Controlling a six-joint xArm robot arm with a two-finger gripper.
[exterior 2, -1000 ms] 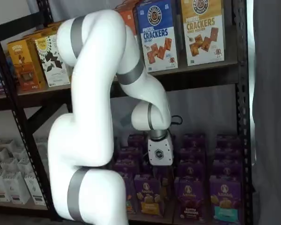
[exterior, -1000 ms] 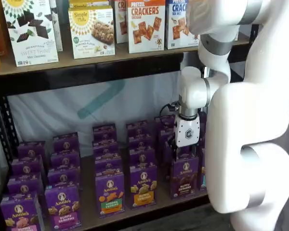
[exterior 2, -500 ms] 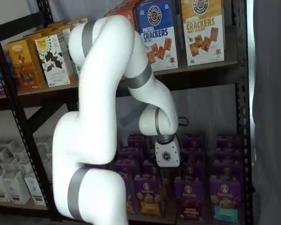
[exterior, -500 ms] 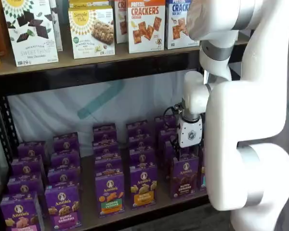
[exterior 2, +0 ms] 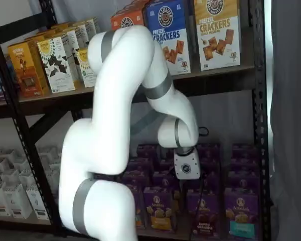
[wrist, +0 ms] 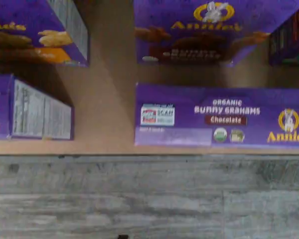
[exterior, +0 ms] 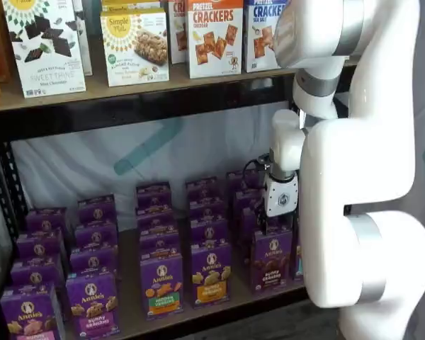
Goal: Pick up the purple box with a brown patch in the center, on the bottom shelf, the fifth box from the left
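Claw (exterior: 279, 225): hanging just above the front chocolate carton in both shelf views; black fingers mostly hidden against the dark cartons, so whether they are parted I cannot tell; nothing seen held
Purple box (exterior: 271, 259): standing upright at the front edge of its column, brown cookies mid-front; wrist view is showing its top panel (wrist: 222, 115) reading "Bunny Grahams Chocolate"
Bottom shelf (exterior: 131, 312): tan board carrying the rows; neighbouring cartons (exterior: 211, 272) sitting near, with gaps between columns
Handling, judged: light, thin cardboard, likely denting under hard squeeze; glossy print may be slipping
Hold, judged: pinching across the narrow top, fingers going down the two broad faces
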